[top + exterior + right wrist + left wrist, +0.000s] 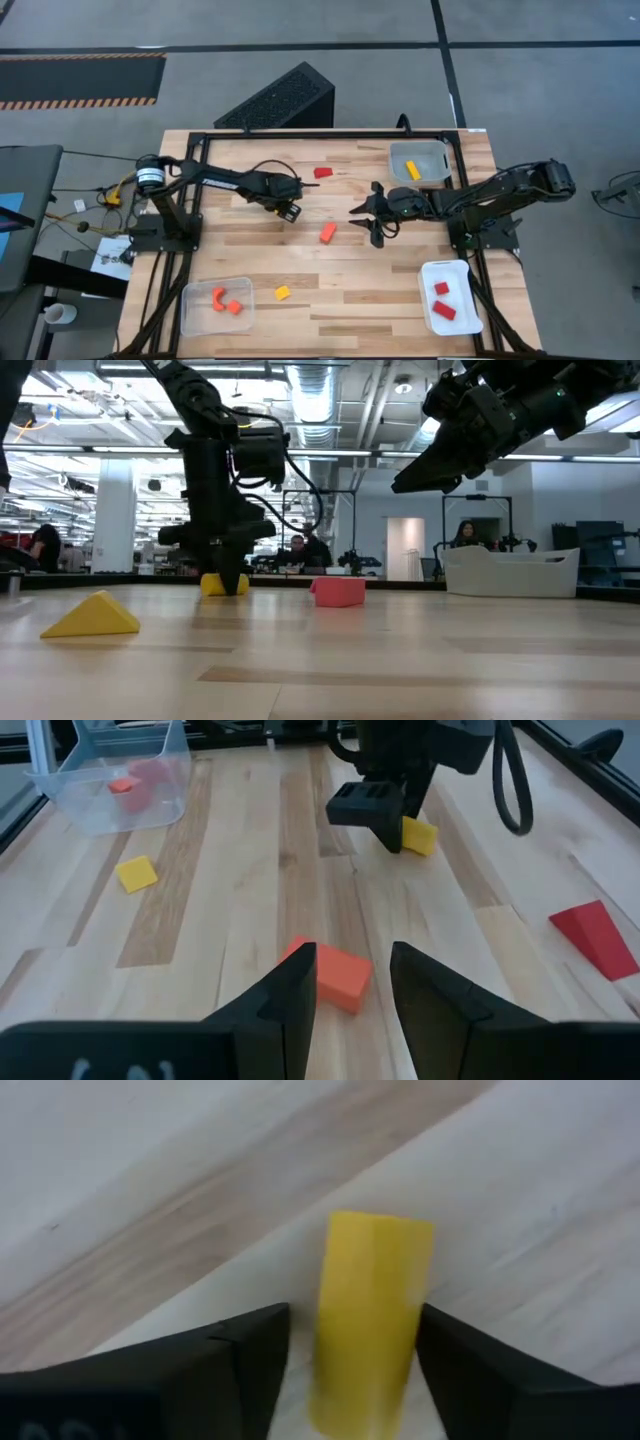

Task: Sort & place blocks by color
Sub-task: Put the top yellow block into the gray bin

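One yellow block (370, 1320) between left pincer (350, 1370) fingers.

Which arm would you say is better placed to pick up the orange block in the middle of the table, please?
The right. Its open gripper already faces the orange block, which sits just ahead of its fingers. The left gripper is busy, its fingers on either side of a yellow block on the table.

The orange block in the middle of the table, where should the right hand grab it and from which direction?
Grip the orange block across its two flat long sides, coming down from above. It lies flat and alone on the table, with bare wood all round, and the right hand hangs open just beside it.
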